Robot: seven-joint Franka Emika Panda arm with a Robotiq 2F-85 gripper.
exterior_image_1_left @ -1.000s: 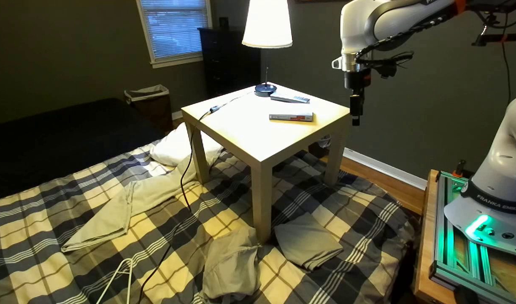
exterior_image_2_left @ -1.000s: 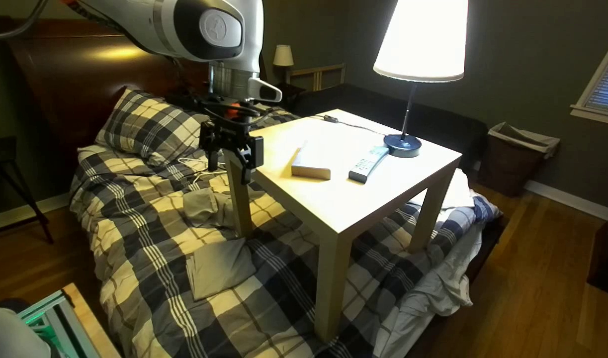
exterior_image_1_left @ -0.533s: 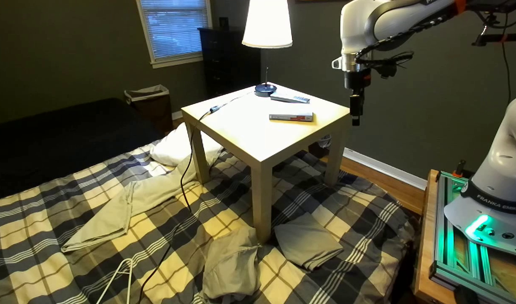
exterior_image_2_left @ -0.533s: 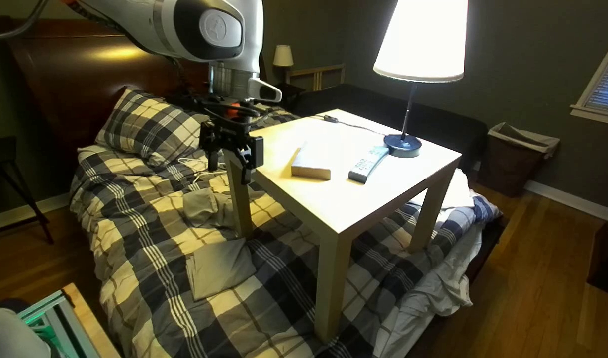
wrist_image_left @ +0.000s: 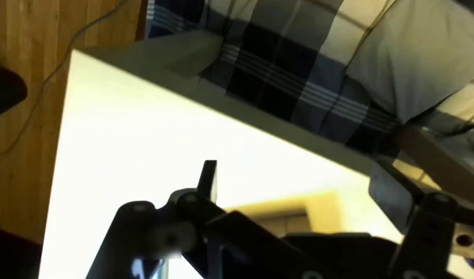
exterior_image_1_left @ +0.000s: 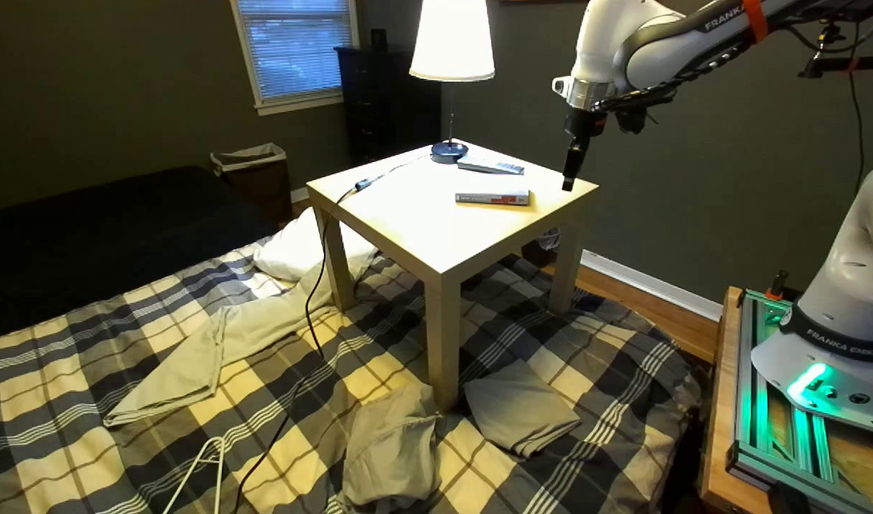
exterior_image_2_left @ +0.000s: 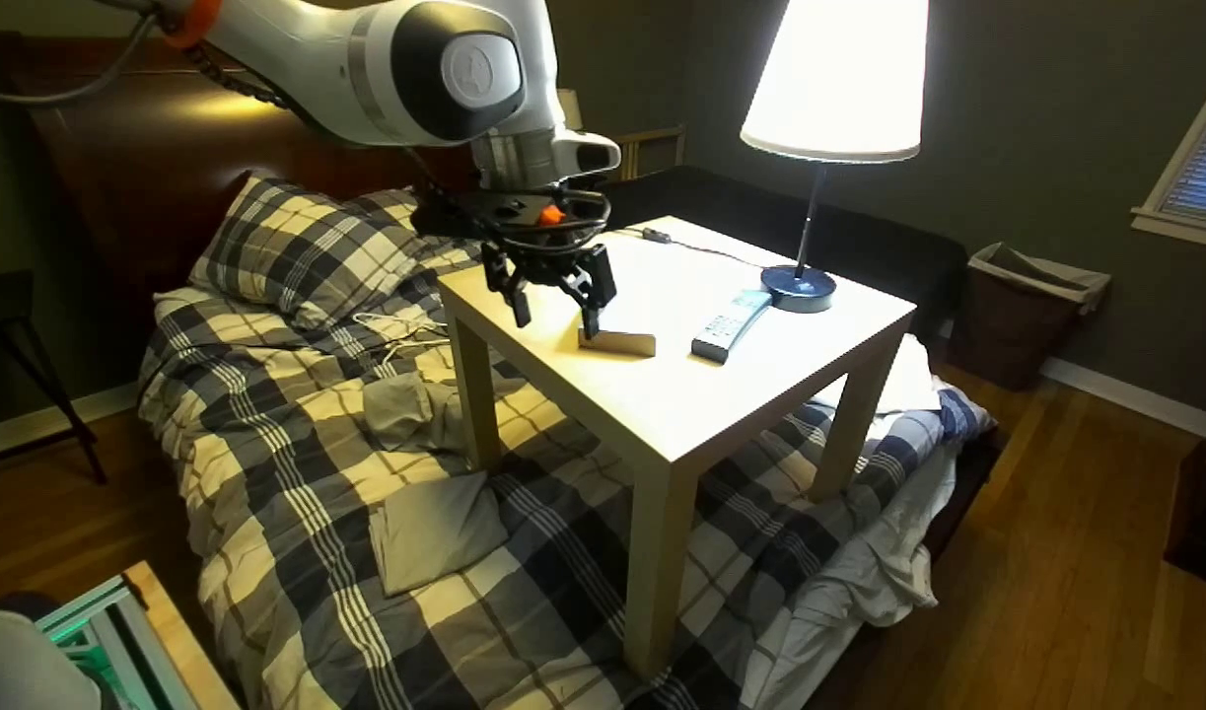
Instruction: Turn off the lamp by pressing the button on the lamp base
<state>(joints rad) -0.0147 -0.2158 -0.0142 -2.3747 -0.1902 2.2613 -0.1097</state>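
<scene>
The lamp [exterior_image_1_left: 452, 43] is lit and stands upright at the far corner of the small table; it also shows in an exterior view [exterior_image_2_left: 834, 89]. Its dark round lamp base shows in both exterior views [exterior_image_1_left: 449, 153] [exterior_image_2_left: 798, 290]. I cannot make out a button on it. My gripper [exterior_image_2_left: 556, 325] is open and empty, tilted, above the table edge beside the book; it also shows in an exterior view [exterior_image_1_left: 567, 184]. It is well apart from the lamp base. In the wrist view the open fingers [wrist_image_left: 297, 180] are above the bright tabletop; the lamp is out of that view.
A book [exterior_image_2_left: 617, 343] and a grey remote [exterior_image_2_left: 731, 327] lie on the table [exterior_image_2_left: 662, 404] between my gripper and the lamp base. The lamp's cord with an inline switch [exterior_image_1_left: 362, 184] crosses the table. Table legs stand on a plaid bed [exterior_image_1_left: 379, 350].
The arm was still between the earlier frames. Now my gripper has moved from beside the table to over its edge, nearer the lamp, and has tilted. It stays open. The lamp stays lit.
</scene>
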